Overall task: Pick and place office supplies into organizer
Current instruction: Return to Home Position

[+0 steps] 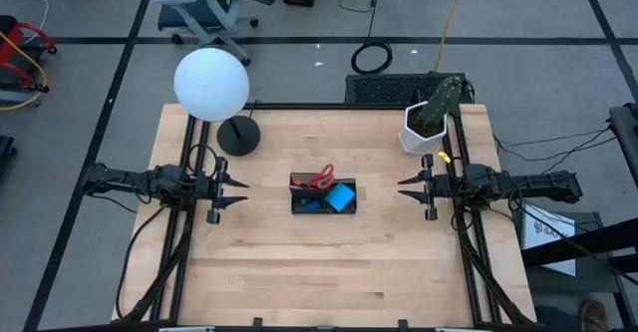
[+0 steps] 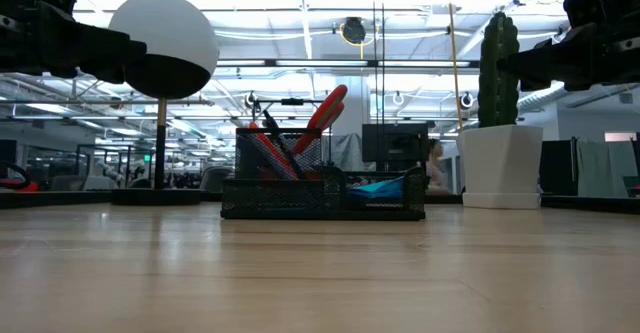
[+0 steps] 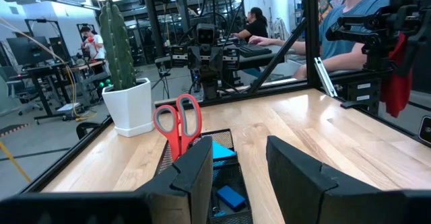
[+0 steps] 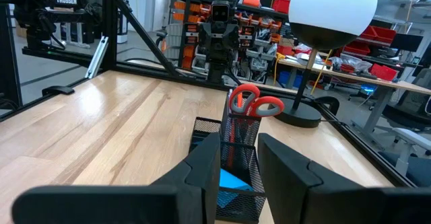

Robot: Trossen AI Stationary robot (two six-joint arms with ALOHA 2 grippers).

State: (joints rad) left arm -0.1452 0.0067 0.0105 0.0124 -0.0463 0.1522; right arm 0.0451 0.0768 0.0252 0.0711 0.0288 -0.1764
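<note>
The black mesh organizer (image 1: 309, 206) stands at the table's middle. Red-handled scissors (image 3: 178, 120) stand in its upright cup, handles up, beside thin pens (image 2: 275, 145). A blue note pad (image 1: 341, 197) lies in its low tray, with a small blue block (image 3: 231, 197) beside it. My left gripper (image 1: 239, 190) hovers level to the organizer's left, open and holding nothing. My right gripper (image 1: 404, 187) hovers level to its right, also open with nothing between its fingers. Both point at the organizer from a distance.
A white globe lamp (image 1: 211, 83) on a round black base (image 1: 238, 136) stands far left. A potted cactus (image 1: 429, 123) stands far right. Bare wood (image 1: 319, 272) stretches along the near side. People sit at benches beyond the table (image 3: 350, 22).
</note>
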